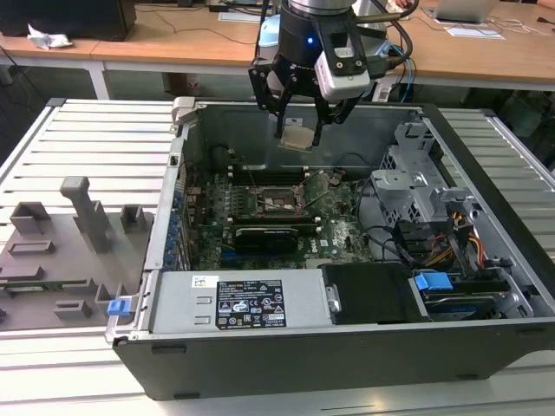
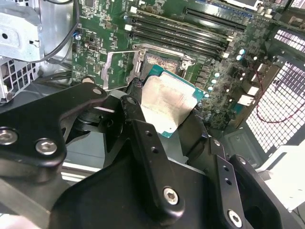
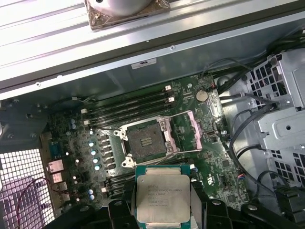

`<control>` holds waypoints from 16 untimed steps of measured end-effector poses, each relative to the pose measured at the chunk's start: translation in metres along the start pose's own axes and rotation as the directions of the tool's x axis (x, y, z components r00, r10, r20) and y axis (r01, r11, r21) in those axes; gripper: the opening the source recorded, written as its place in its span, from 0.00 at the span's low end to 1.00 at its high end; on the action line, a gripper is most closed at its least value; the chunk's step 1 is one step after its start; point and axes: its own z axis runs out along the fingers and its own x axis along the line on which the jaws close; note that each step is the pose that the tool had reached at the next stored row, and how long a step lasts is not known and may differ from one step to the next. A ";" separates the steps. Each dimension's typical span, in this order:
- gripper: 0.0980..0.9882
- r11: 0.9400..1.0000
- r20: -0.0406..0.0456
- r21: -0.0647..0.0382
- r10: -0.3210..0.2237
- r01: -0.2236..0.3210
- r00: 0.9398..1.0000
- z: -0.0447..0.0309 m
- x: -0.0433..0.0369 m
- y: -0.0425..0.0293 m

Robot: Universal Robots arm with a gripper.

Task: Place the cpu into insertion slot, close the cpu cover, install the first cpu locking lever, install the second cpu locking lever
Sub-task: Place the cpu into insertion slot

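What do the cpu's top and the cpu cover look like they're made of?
The cpu: top looks like matte silvery-beige metal with a dull sheen; its edge is green, probably circuit-board laminate. The cpu cover: thin bare silver metal, likely stamped steel, judging by its bright reflective frame.

The open computer case (image 1: 286, 355) is being viewed whole from high up in the exterior view. The socket (image 3: 143, 140) (image 2: 159, 62) is being looked down on closely, from opposite sides, in both wrist views.
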 end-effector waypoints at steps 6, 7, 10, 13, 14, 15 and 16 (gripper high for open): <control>0.50 1.000 0.002 0.000 0.018 -0.018 1.000 0.0000 0.0000 0.0000; 0.50 1.000 0.002 0.000 0.022 -0.022 1.000 0.0000 0.0000 0.0000; 0.50 1.000 0.003 -0.001 0.030 -0.030 1.000 0.0000 0.0000 0.0000; 0.50 0.999 0.003 -0.001 0.038 -0.038 0.999 0.0000 0.0000 0.0000; 0.50 0.999 0.004 -0.001 0.043 -0.043 0.999 0.0000 0.0000 0.0000; 0.50 0.999 0.004 -0.001 0.046 -0.046 0.999 0.0000 0.0000 0.0000; 0.50 0.999 0.004 -0.001 0.050 -0.050 0.999 0.0000 0.0000 0.0000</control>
